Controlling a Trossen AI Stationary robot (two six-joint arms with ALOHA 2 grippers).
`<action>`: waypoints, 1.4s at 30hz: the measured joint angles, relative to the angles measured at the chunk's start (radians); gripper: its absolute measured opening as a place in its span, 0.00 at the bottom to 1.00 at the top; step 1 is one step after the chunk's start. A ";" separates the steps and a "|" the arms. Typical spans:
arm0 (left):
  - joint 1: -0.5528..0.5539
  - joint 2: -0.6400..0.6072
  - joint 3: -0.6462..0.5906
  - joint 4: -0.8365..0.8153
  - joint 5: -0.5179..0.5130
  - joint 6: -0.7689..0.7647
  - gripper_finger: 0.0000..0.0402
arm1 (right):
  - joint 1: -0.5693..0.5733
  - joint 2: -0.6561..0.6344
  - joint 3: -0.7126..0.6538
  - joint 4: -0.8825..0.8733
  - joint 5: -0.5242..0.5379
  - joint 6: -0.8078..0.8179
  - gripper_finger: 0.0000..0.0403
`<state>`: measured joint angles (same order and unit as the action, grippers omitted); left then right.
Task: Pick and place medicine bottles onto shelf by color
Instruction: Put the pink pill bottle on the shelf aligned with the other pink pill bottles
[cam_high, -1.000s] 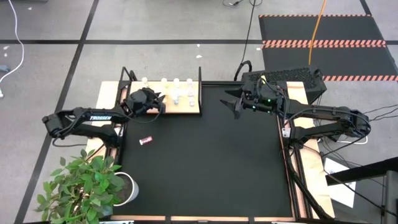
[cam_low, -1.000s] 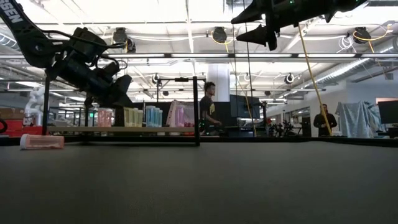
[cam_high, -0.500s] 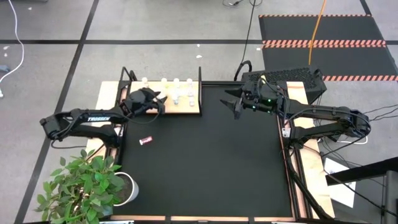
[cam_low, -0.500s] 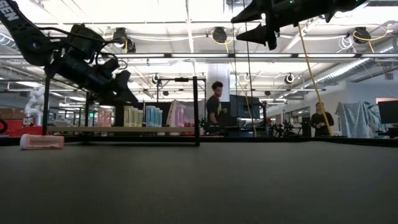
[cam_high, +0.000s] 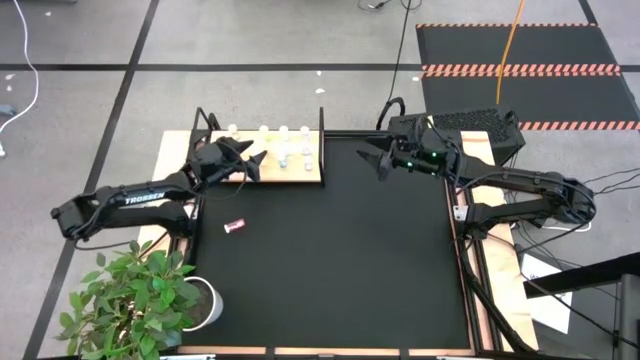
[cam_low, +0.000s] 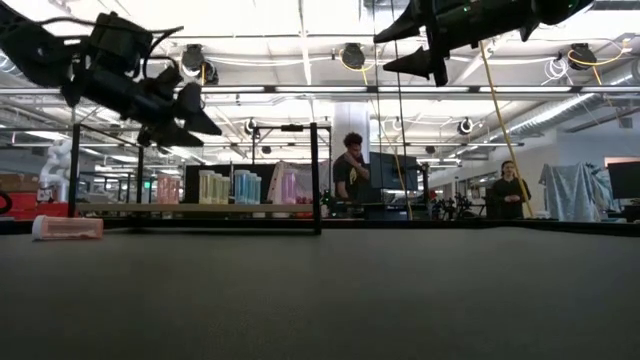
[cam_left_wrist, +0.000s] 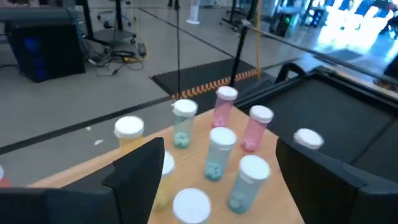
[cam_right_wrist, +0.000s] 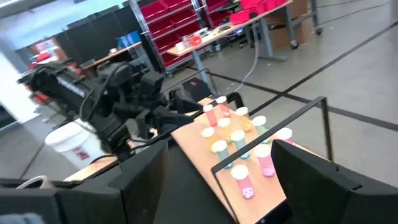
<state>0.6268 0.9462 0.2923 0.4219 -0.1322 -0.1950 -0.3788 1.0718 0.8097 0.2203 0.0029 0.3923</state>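
Observation:
The shelf is a pale wood board at the mat's far left, inside a black bar frame. Several medicine bottles stand upright on it; the left wrist view shows yellow, blue and pink ones. One pink bottle lies on its side on the black mat; the low view shows it too. My left gripper hangs open above the shelf's left part, clear of the bottles. My right gripper waits open, high over the mat's far edge right of the shelf.
The frame's black posts stand at the shelf's corners, with a bar across the top. A potted plant sits at the near left corner. A dark keyboard-like unit lies behind the right arm. People stand in the room beyond.
My left gripper has opened wide and risen from among the shelf's bottles, drawing back a little toward the table's left and tipping closer to level. The bottles on the shelf stay upright. The pink bottle on the mat has not moved.

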 joint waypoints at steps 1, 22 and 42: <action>-0.003 -0.012 0.016 -0.035 0.001 0.010 0.78 | -0.008 0.000 0.000 0.000 -0.018 0.001 0.69; -0.001 -0.030 0.543 -0.852 -0.026 0.175 0.78 | -0.028 0.086 0.001 0.385 -0.245 0.092 0.69; -0.209 0.011 0.896 -1.713 0.158 0.140 0.78 | 0.234 0.631 0.527 -0.053 -0.247 -0.213 0.69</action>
<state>0.4176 0.9570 1.1886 -1.2909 0.0261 -0.0550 -0.1447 1.7029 1.3367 0.1672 -0.2442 0.1795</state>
